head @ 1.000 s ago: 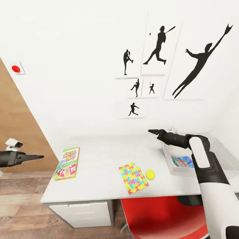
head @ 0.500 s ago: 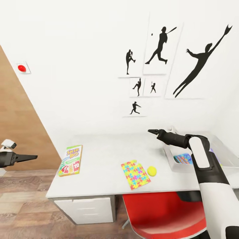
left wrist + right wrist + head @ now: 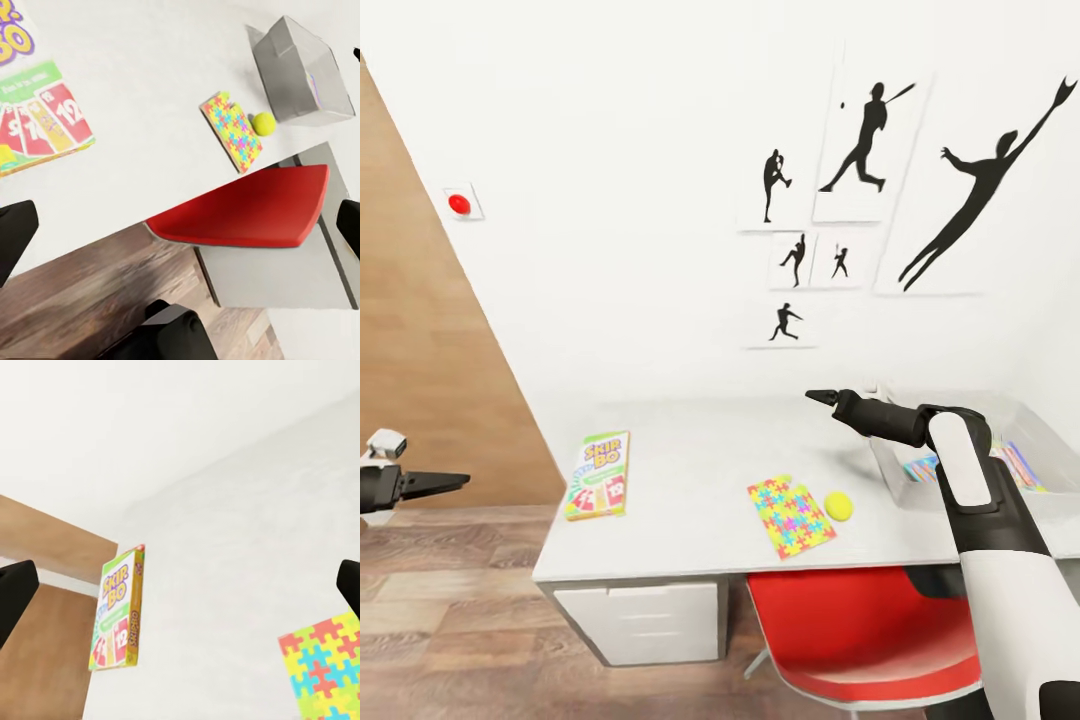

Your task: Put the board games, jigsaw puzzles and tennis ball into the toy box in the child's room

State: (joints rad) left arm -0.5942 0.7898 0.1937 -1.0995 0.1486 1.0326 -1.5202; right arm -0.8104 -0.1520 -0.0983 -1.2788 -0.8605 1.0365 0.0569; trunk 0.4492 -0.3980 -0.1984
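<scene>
Head view
Right tool [image 3: 818,397]: hovering above the back of the worktop [image 3: 690,470], fingers drawn to a dark point, empty; open or closed, cannot tell from this angle.
Left tool [image 3: 448,483]: out over the wooden floor [image 3: 450,620], off the worktop's left end, holding nothing; gap between fingers hard to read.
Toy box [image 3: 1000,420]: clear bin at the worktop's right end, colourful flat items already inside, partly hidden by the right arm.
Count on the worktop: one Skip-Bo board game [image 3: 599,474] near the left edge, one jigsaw puzzle [image 3: 791,515] near the front, one tennis ball [image 3: 838,505] just beside it.
Red chair [image 3: 860,640]: tucked under the front edge, one.
Wall prints: six silhouette pictures, one red button.

Left wrist view
Fingers [image 3: 15,236]: dark tips at opposite edges of the frame, spread wide, nothing between.
Seen: one board game [image 3: 41,120], one puzzle [image 3: 234,132], one ball [image 3: 262,123], one box [image 3: 300,71].

Right wrist view
Fingers [image 3: 15,592]: also at the far edges, wide apart, empty.
Seen: one board game [image 3: 118,611], one corner of puzzle [image 3: 326,664].

Step in hand
Judgement: squaring up to the worktop for the next pick.
Advice: ball and puzzle nearest the right tool; come straight down on the ball so it cannot roll; pinch the flat puzzle at an edge.
</scene>
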